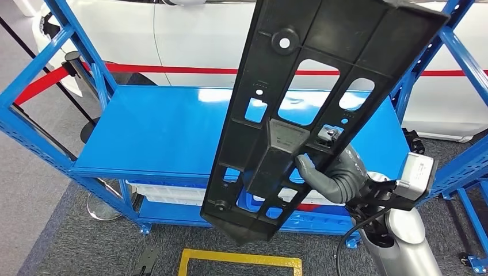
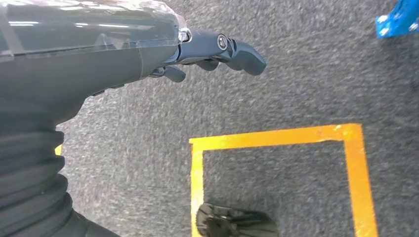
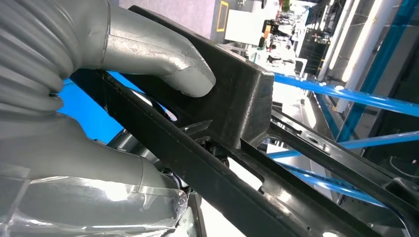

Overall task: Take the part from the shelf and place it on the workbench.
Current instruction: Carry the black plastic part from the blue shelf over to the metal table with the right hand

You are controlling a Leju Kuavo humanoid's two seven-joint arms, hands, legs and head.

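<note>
Part: long black moulded plastic panel with cut-outs point(image 1: 322, 75), held raised and tilted in front of the blue steel shelf point(image 1: 167, 126). Right hand point(image 1: 336, 175) grasps its raised central block, thumb point(image 3: 163, 59) pressed on the face. Left hand point(image 2: 217, 52) hangs over grey carpet, fingers curled, holding nothing. Judged stiff and light but long; the off-end grip invites swinging, so keep hold near the middle.

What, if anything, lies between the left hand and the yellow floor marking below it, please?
Nothing: in the left wrist view only bare grey carpet lies between the left hand and the yellow floor marking.
</note>
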